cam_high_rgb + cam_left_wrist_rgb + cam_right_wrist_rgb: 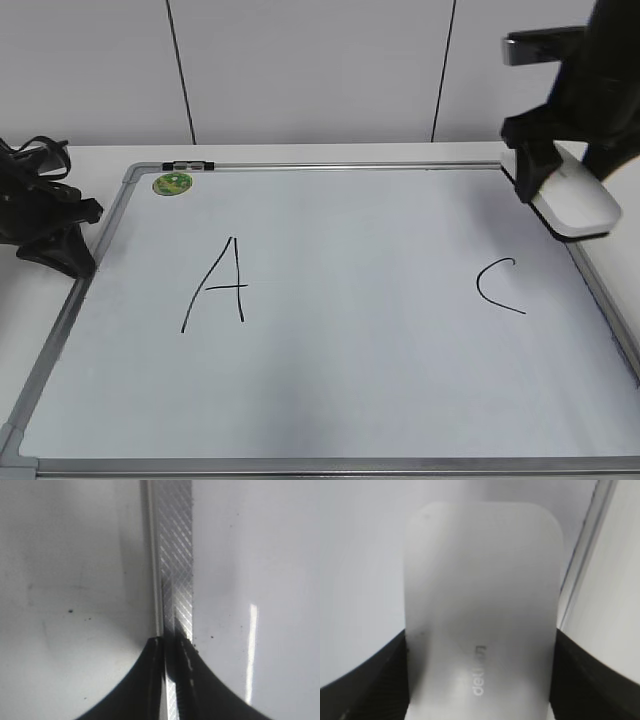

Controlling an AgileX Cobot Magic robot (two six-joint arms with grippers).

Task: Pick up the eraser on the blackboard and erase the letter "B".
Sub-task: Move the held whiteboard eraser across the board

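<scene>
The blackboard (340, 400) is a white board with a grey frame lying flat on the table. It bears a black "A" (218, 285) on the left and a "C" (497, 286) on the right. No letter "B" shows between them. My right gripper (545, 180) is shut on the white eraser (576, 200) and holds it over the board's far right corner. The eraser fills the right wrist view (482, 615), grey lettering up. My left gripper (60, 235) rests at the board's left edge, shut and empty, over the frame (175, 570).
A round green magnet (172, 184) and a small black clip (188, 164) sit at the board's far left corner. The white table (60, 310) runs around the board, with a white panelled wall behind.
</scene>
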